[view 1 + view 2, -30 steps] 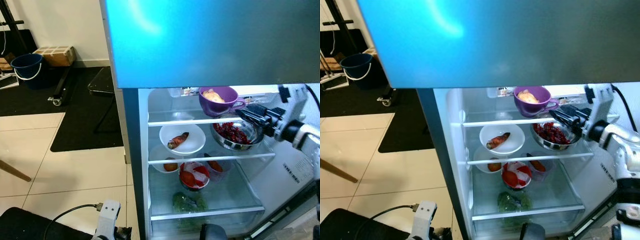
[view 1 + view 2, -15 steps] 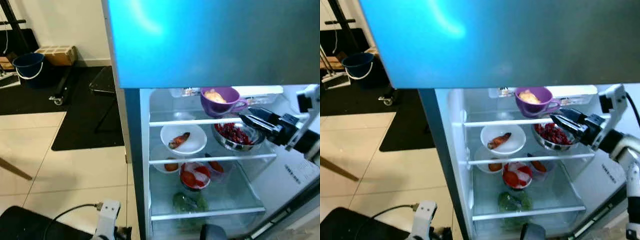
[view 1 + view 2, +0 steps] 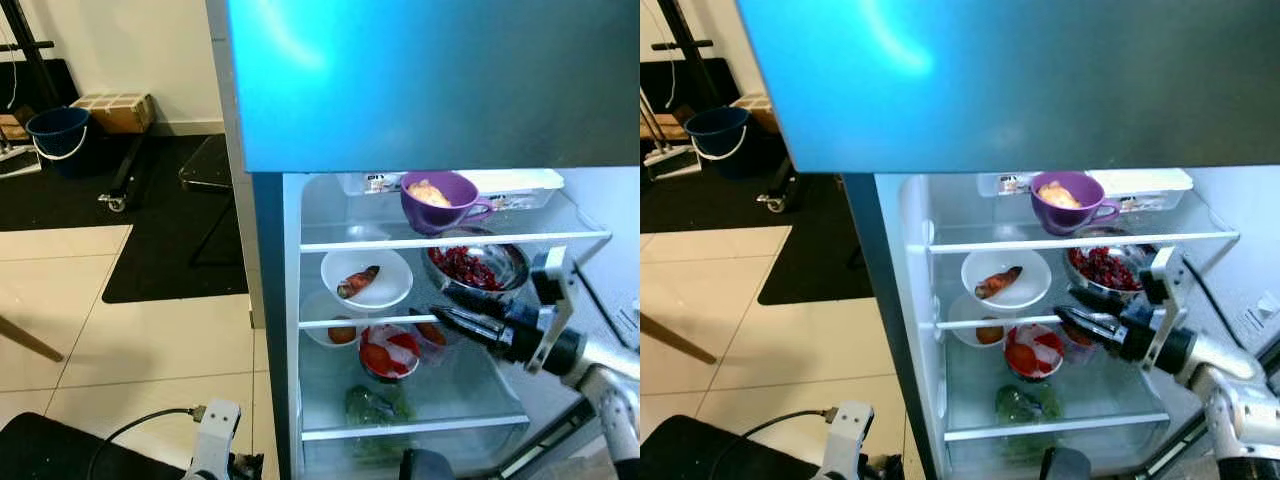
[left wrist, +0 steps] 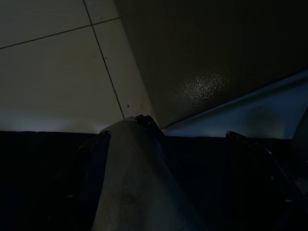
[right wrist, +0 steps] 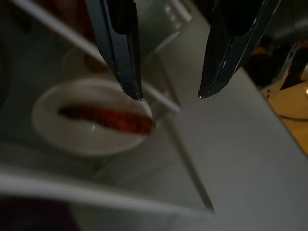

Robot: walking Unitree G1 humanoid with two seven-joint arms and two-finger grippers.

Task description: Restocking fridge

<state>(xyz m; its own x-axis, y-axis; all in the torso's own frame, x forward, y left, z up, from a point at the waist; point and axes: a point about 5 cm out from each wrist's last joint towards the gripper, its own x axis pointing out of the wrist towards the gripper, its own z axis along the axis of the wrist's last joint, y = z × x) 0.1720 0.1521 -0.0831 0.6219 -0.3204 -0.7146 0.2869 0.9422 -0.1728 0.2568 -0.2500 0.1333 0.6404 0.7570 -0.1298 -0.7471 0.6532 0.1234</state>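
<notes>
Steel caught the fridge light where a metal bowl [image 3: 476, 268] of dark red food sat on the middle shelf, right side, beneath a purple cup [image 3: 438, 201] holding something pale on the top glass shelf [image 3: 350, 244]. Beside the metal bowl stood a white bowl [image 3: 365, 278] with one reddish-brown piece lying in it. Below, a smaller bowl of red pieces [image 3: 388, 352] rested next to another white dish [image 3: 330, 328] with a brown item, and leafy greens [image 3: 372, 406] lay at the bottom. The right gripper [image 3: 455, 318] reached into the open fridge at the level of the middle shelf's front edge, its two black fingers [image 5: 120, 43] spread apart and holding nothing; in the wrist view the white bowl lay to their left, a short way off. The left gripper [image 4: 163, 159] hung idle by the tiled floor [image 3: 120, 340], and I could not tell how its fingers stood. Judging by the empty, parted fingers among food already shelved, the step in hand looked like either a release just finished or an approach to rearrange a dish. A next move would call for keeping the fingertips clear of the shelf edge and the bowl of red pieces just below them.
</notes>
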